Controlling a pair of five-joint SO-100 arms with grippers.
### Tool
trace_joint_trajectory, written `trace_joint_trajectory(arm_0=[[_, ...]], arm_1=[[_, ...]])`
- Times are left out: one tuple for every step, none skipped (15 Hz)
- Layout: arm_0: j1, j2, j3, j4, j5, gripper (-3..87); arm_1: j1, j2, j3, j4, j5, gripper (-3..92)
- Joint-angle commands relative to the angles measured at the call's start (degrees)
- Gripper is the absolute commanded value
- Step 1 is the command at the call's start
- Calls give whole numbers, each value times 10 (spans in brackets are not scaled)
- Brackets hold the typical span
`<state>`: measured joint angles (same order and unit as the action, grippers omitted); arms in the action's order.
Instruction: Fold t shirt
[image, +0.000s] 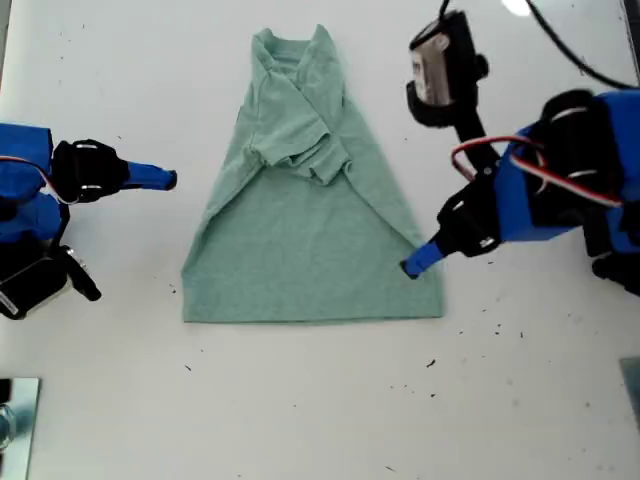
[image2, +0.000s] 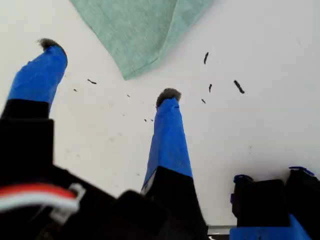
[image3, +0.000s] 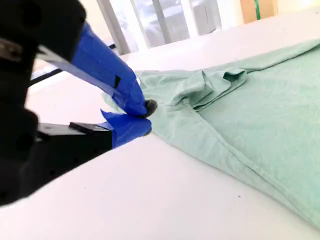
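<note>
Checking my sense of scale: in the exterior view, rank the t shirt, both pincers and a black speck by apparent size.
1. The t shirt, by far the largest.
2. My first pincer and my second pincer: their blue tips look alike, so they are not ranked; their nearness to the camera may differ.
3. The black speck, smallest.

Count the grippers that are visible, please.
2. My first gripper is by the t shirt's hem corner at the exterior view's right; my second gripper is at that view's left.
</note>
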<state>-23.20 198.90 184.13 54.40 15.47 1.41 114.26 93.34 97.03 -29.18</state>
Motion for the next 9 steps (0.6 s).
trace_joint_trajectory(arm_0=[[-2, 4, 5, -1, 6, -2], [-2, 4, 5, -1, 6, -2], [-1, 4, 5, -1, 6, -2], [-1, 4, 5, -1, 7, -2], [-1, 4, 5, -1, 8, -2], [-1, 4, 5, -2, 8, -2], [-1, 4, 5, -2, 8, -2], [-1, 4, 5, -2, 8, -2], [-1, 4, 5, -2, 8, -2]], arm_1=[[-27, -2, 65, -98, 20, 356], [-33, -2, 117, -148, 30, 336], [-35, -2, 170, -199, 40, 320], [-36, -2, 217, -249, 46, 311], [-38, -4, 258, -295, 51, 300], [-40, -12, 287, -331, 59, 291], [-42, -28, 308, -363, 63, 283], [-45, -50, 326, -397, 65, 262], [-47, -76, 338, -434, 62, 221]])
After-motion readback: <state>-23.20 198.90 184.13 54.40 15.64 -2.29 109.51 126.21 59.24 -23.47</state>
